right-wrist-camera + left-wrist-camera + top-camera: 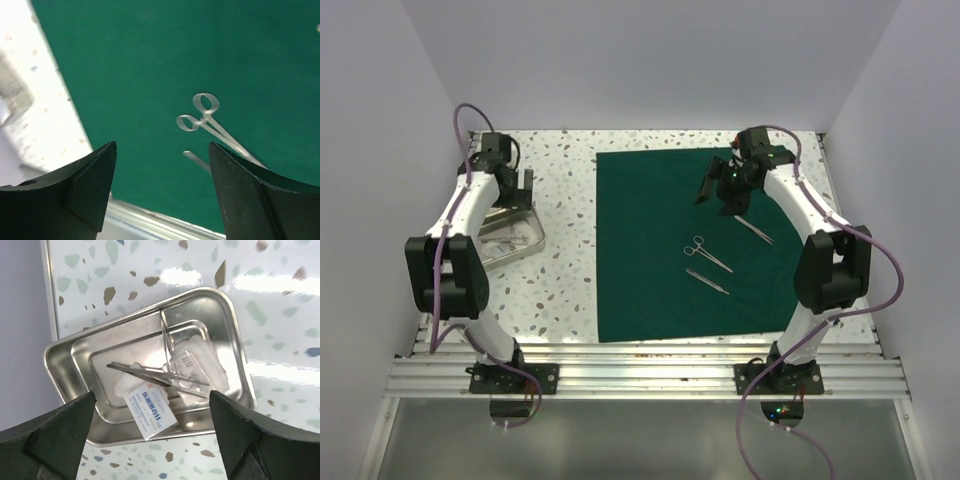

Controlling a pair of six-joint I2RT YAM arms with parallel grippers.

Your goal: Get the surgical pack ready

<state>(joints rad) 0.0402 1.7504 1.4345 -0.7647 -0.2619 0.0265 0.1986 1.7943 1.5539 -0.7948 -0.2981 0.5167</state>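
The large dark green matte fabric drape (pixel 650 280) lies flat on the right, bedding silver ring-handled forceps (pixel 706 253); left gripper (pixel 152 394), spread and empty, hangs over the shallow rectangular steel tray (pixel 235 347) far left, likely to fetch more; right gripper (pixel 162 145) is spread above the drape.

I see the surgical pack (pixel 640 260) as a large dark green matte drape, spread flat and unfolded on the speckled table (pixel 565 270). It fills the centre to right of the overhead frame, its edges nearly straight and its near edge close to the table's front.
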